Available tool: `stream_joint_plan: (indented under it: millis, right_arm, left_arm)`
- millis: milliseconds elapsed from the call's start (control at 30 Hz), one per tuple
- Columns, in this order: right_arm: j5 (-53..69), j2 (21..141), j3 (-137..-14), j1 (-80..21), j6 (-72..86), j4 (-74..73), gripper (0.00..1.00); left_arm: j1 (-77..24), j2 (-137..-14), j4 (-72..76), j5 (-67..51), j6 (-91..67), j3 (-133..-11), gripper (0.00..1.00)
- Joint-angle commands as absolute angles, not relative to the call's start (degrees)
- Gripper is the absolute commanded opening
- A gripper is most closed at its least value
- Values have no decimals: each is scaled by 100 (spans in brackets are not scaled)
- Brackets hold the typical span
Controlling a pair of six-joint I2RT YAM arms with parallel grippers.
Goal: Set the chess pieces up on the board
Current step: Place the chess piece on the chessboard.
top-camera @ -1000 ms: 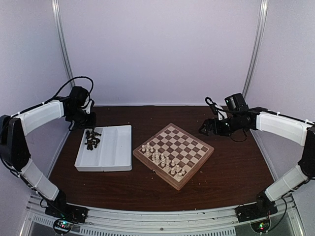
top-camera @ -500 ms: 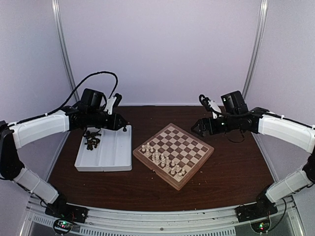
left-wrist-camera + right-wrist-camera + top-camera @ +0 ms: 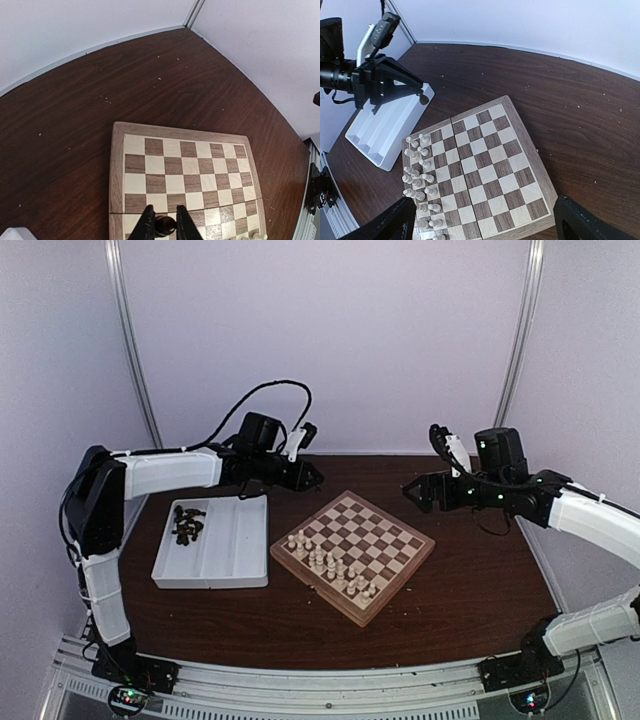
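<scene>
Lab rig: white enclosure walls (image 3: 330, 340)

The left arm (image 3: 165, 472) rises from its base, folds at a high elbow, and stretches its forearm nearly level toward the right. The left gripper (image 3: 312, 476) points rightward and slightly down, its fingers (image 3: 148, 222) pinched close on a dark chess piece (image 3: 165, 226). The right arm (image 3: 590, 518) bends at the elbow and reaches leftward at a similar height. The right gripper (image 3: 412, 492) faces the left one, well apart from it, with its fingers (image 3: 387, 224) spread wide.
</scene>
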State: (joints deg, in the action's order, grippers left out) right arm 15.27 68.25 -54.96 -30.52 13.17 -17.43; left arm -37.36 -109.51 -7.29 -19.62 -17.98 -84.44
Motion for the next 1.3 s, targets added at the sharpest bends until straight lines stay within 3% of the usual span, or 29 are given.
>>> stream_joint_plan:
  millis: [0, 333, 933, 1267]
  right_arm:
    - [1151, 6556, -5264, -3080, 1281, -1444, 100]
    - [1087, 6627, -5097, -3080, 1320, -1227, 100]
    - [1219, 6949, -5059, -3085, 1388, -1010, 100]
    - [1285, 7120, -5127, -3085, 1428, -1067, 100]
  left_arm:
    - [-3829, -11623, -426, -2260, -1654, -9135, 16]
    - [-3945, -12802, -712, -2282, -1595, -10231, 16]
    - [-4034, -13404, -752, -2202, -1510, -10517, 17]
    - [-4034, -13065, -1084, -2148, -1463, -10626, 40]
